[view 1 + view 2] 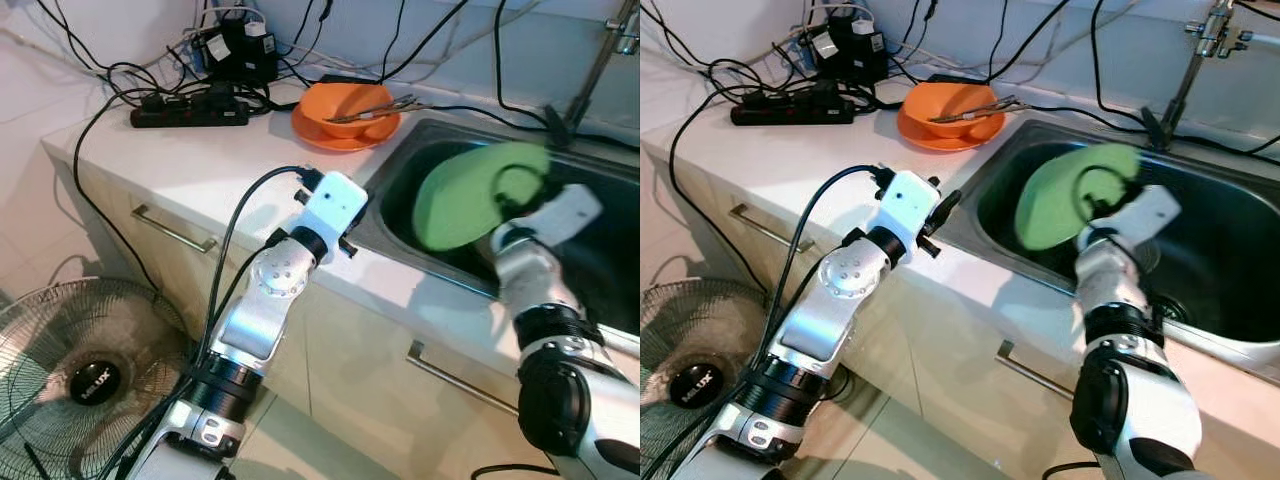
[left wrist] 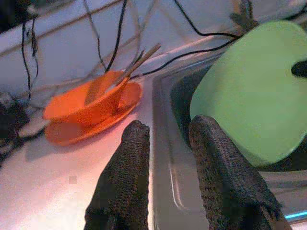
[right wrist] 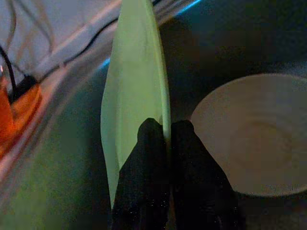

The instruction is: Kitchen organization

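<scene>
The green plate [image 1: 462,197] stands on edge over the sink [image 1: 1230,245], our right gripper [image 3: 169,132] pinching its rim between clenched fingers, with a white bowl [image 3: 252,134] lying in the basin beside it. Our left gripper [image 2: 169,139] hovers by the sink's edge with fingers parted, holding nothing, near the orange bowl [image 1: 350,108] on the counter [image 1: 190,160].

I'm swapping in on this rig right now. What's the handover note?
Right tool: shut on the rim of the green plate, held on edge over the sink.
Left tool: open, holding nothing, over the counter by the sink's edge.
Orange bowl sits on an orange plate on the counter, utensils inside. A pale bowl lies in the sink.
Left: set the green plate down.
</scene>
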`<state>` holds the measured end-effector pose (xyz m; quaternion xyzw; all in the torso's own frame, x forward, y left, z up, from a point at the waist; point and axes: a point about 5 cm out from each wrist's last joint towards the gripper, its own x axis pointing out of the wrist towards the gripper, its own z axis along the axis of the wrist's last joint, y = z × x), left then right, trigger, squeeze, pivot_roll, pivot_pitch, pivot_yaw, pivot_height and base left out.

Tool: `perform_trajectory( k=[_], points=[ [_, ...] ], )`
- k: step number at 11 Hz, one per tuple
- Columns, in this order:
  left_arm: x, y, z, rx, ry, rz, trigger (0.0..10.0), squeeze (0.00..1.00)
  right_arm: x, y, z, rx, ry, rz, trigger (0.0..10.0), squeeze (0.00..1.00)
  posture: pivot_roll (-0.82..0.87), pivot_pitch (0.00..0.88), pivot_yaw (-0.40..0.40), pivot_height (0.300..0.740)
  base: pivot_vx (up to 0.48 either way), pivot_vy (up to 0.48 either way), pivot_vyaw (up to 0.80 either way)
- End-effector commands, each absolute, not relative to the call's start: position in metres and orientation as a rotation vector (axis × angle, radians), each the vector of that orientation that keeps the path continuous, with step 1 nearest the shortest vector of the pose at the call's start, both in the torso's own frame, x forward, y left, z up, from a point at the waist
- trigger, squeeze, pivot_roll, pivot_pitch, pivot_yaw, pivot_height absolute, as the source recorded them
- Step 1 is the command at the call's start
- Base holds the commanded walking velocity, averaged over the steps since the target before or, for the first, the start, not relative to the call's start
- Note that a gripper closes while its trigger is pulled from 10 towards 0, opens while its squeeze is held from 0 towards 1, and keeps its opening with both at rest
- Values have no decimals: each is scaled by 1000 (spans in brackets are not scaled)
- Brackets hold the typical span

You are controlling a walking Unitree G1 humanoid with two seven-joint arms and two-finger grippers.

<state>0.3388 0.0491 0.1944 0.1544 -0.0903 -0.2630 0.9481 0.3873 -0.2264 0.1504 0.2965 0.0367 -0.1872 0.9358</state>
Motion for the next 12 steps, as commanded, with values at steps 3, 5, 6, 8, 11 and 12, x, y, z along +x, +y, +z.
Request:
perform_trajectory(
  k=[3,5,6,8,11,12],
  points=[
    [335,51,189,190,-94,-563,10000,0,398,-215,167,538,70,-335,10000,0,166,0,22,740,0,0,0],
    [334,51,183,182,-36,-582,10000,0,399,-211,163,523,108,-338,10000,0,170,0,21,740,0,0,0],
    [333,50,177,198,-4,-598,10000,0,399,-210,161,519,119,-338,10000,0,170,0,22,740,0,0,0],
    [332,49,178,193,4,-595,10000,0,399,-207,159,505,130,-321,10000,1000,169,0,23,740,0,0,0],
    [331,49,178,193,16,-595,10000,0,399,-201,157,484,143,-300,10000,0,170,0,21,740,0,0,0],
    [331,50,178,193,17,-594,10000,0,399,-201,156,482,149,-298,10000,0,171,0,21,740,0,0,0]
  ],
)
